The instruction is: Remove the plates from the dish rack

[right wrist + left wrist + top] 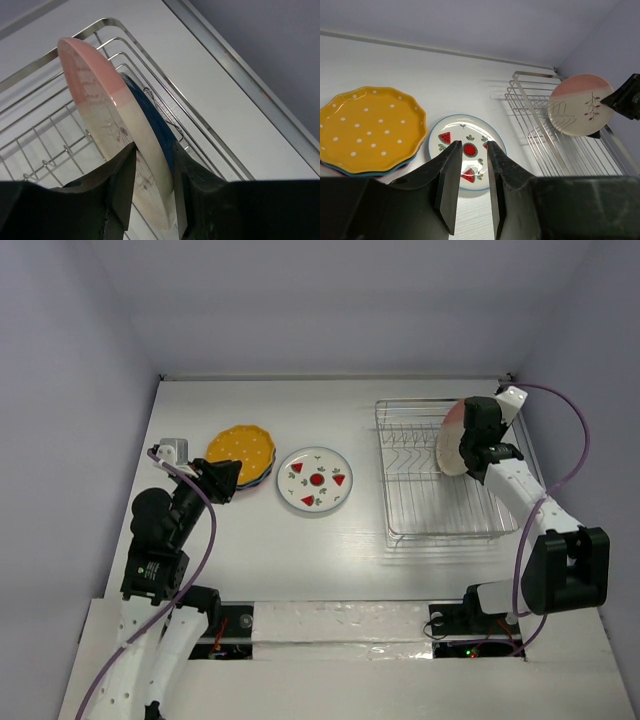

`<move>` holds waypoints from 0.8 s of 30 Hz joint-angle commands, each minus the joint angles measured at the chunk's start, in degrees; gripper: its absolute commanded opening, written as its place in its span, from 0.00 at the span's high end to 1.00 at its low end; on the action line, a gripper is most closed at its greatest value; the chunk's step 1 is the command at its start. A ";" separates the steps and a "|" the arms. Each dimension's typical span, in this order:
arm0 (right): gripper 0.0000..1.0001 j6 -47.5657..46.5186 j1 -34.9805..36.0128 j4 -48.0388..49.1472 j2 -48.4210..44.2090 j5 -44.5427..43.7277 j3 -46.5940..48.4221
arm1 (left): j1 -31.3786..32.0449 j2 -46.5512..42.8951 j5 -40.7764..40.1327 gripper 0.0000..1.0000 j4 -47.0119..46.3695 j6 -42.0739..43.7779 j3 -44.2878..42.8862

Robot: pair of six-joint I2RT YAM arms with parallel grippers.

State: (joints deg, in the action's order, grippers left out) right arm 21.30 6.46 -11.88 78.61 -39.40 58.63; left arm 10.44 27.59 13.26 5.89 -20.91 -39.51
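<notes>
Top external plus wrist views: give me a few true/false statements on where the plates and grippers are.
1. The orange plate lies left of the strawberry plate, outside the dish rack. True.
2. The left gripper holds the strawberry plate. False: its jaws are apart with nothing between them, and that plate lies flat on the table.
3. The right gripper grips the cream plate, held on edge at the dish rack. True.
4. No other plate is near the cream plate. False: a navy plate stands right behind it.
</notes>
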 commanded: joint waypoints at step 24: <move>1.00 -1.97 1.01 -0.69 -15.24 15.84 7.81 | -0.33 -0.08 0.37 0.76 -2.37 0.16 -2.15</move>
State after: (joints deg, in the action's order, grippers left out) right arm 15.81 7.16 -20.67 66.72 -26.81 61.19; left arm 10.37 28.05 13.30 5.87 -20.91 -39.51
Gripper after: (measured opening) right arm 0.278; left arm 0.238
